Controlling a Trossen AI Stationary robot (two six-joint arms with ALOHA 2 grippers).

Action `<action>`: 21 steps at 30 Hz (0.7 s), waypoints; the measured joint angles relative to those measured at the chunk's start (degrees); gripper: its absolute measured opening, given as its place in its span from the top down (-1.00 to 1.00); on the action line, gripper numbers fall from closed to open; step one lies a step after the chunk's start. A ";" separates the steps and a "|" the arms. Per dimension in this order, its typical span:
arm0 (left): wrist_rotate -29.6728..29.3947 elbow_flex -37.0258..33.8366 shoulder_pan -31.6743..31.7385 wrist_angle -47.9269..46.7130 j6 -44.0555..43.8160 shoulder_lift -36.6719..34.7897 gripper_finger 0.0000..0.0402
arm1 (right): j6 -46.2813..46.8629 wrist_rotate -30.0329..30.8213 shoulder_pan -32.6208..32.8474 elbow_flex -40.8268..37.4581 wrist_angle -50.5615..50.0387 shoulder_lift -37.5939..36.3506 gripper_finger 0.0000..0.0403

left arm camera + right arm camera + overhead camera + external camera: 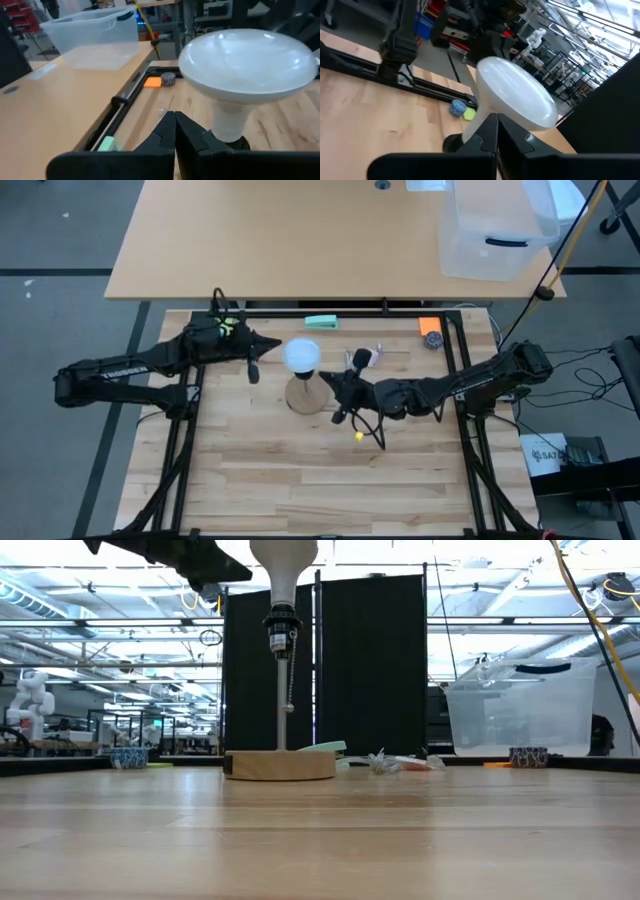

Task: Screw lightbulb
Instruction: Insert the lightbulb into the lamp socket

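Observation:
The white lightbulb stands upright with its neck in the black socket. The socket sits on a thin stem on the round wooden base, mid-table. My left gripper is shut, just left of the globe and at its height; its wrist view shows the bulb off to one side of the fingertips. My right gripper is shut, close to the bulb's right. In its wrist view the fingertips stand in front of the bulb. Neither gripper holds anything.
A green block, an orange pad with a small grey piece and a small clear bag lie along the far edge. A small yellow object and dark cables hang from the right arm. A clear plastic bin stands on the far table.

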 joint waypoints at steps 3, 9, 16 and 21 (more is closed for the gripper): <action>1.45 0.00 -0.09 0.84 -0.08 -0.47 1.00 | 0.62 0.63 0.69 0.00 -0.36 0.00 1.00; 3.36 0.00 -1.99 1.65 -1.41 -3.38 1.00 | 1.16 5.36 0.13 -0.02 -1.39 0.00 1.00; 5.12 0.00 -6.21 1.68 -1.39 -5.20 1.00 | 1.68 6.82 -2.99 -0.02 -0.91 0.00 1.00; 3.83 0.00 -8.95 1.67 -1.32 -2.89 1.00 | 3.63 6.74 -5.44 -0.02 -0.15 0.00 1.00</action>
